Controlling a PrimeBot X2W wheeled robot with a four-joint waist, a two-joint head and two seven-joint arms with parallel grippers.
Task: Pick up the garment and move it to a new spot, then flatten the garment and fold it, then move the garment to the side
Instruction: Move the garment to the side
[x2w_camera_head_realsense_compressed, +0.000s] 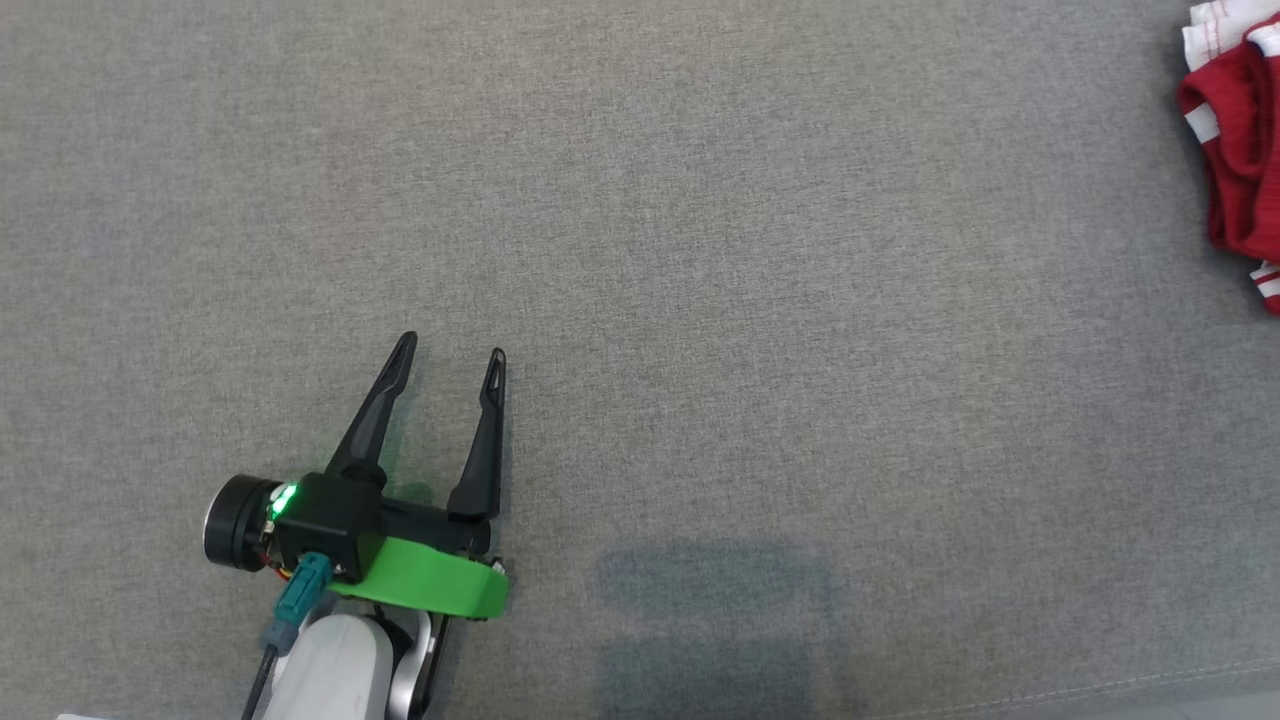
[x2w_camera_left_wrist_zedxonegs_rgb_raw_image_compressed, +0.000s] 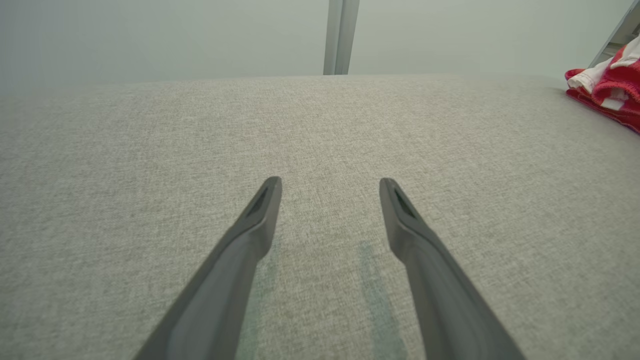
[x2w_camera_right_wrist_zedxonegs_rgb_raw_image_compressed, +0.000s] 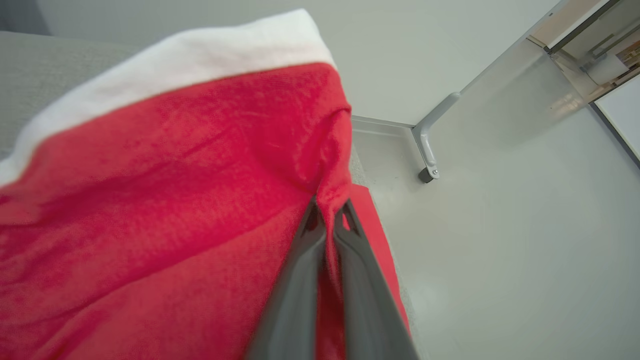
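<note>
L gripper (x2w_camera_head_realsense_compressed: 452, 348): lower left in head view, low over grey fabric surface (x2w_camera_head_realsense_compressed: 700, 300). Fingers spread wide, nothing between. L wrist view, L gripper (x2w_camera_left_wrist_zedxonegs_rgb_raw_image_compressed: 329, 182): both tips apart, bare fabric in the gap, faint shadow under each finger.

R gripper (x2w_camera_right_wrist_zedxonegs_rgb_raw_image_compressed: 330, 204): fingers together, clamped on a pinched fold of garment (x2w_camera_right_wrist_zedxonegs_rgb_raw_image_compressed: 175, 200). Red cloth bunched at the tips and draped across left and centre of R wrist view, white band along its upper edge.

Location, head view: garment (x2w_camera_head_realsense_compressed: 1235, 170) at far upper right, crumpled, red w/ white stripes, cut off by frame edge, well apart from L gripper. L wrist view: garment (x2w_camera_left_wrist_zedxonegs_rgb_raw_image_compressed: 607, 95) at far right edge. Lifted clear of surface or not: cannot tell.

Background, R wrist view: pale floor (x2w_camera_right_wrist_zedxonegs_rgb_raw_image_compressed: 500, 250), metal bracket (x2w_camera_right_wrist_zedxonegs_rgb_raw_image_compressed: 425, 150) at wall base. L wrist view: upright grey post (x2w_camera_left_wrist_zedxonegs_rgb_raw_image_compressed: 340, 35) beyond far edge of surface.
</note>
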